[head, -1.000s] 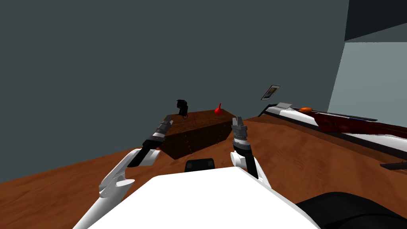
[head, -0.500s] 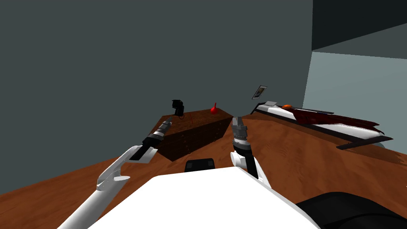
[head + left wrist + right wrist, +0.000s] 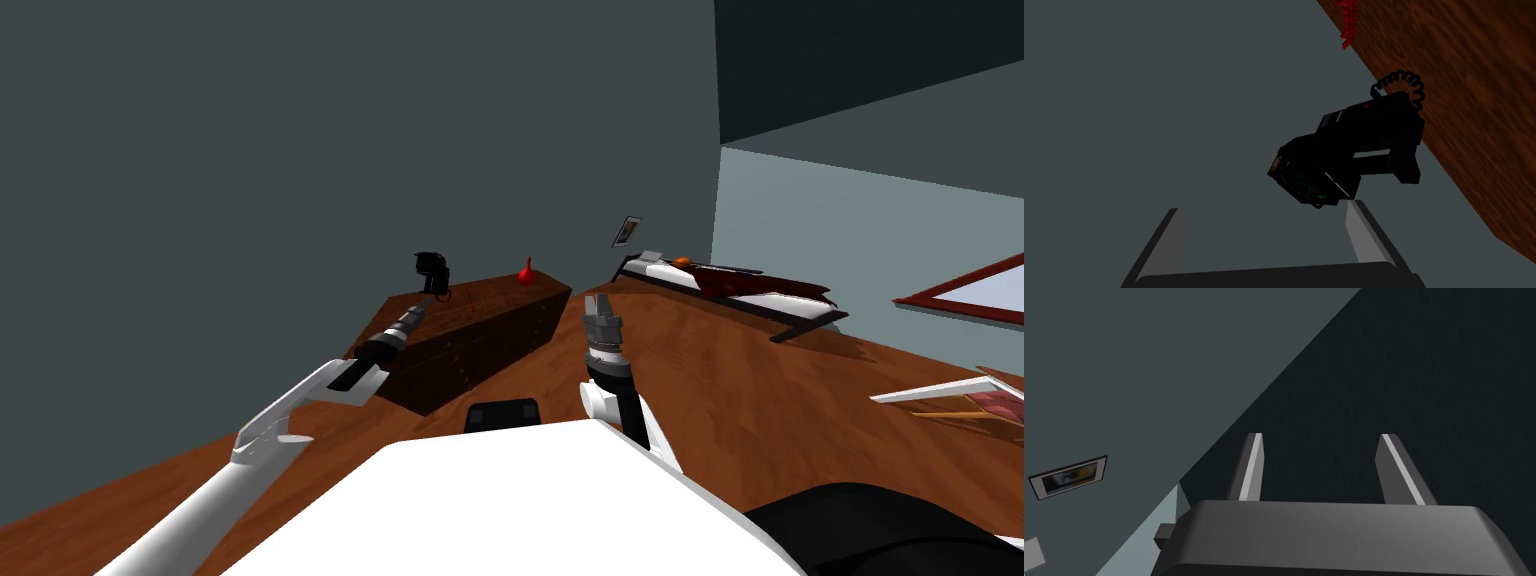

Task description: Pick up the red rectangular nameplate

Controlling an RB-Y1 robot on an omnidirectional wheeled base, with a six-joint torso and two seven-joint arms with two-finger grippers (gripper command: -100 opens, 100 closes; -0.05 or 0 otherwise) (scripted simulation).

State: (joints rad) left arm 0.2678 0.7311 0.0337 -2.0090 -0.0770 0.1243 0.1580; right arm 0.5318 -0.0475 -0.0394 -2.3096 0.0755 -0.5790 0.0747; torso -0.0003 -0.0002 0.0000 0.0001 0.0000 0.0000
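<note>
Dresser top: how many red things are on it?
2: a red bulb-shaped thing at the right end of the dresser, and a thin red strip beside the black telephone. Others may hide behind the telephone.

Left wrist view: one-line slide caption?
Open left gripper faces a black corded device on the brown dresser top, the red nameplate lying beyond it.

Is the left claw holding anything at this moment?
No, the left claw stands open and empty, with the black device beyond it.
</note>
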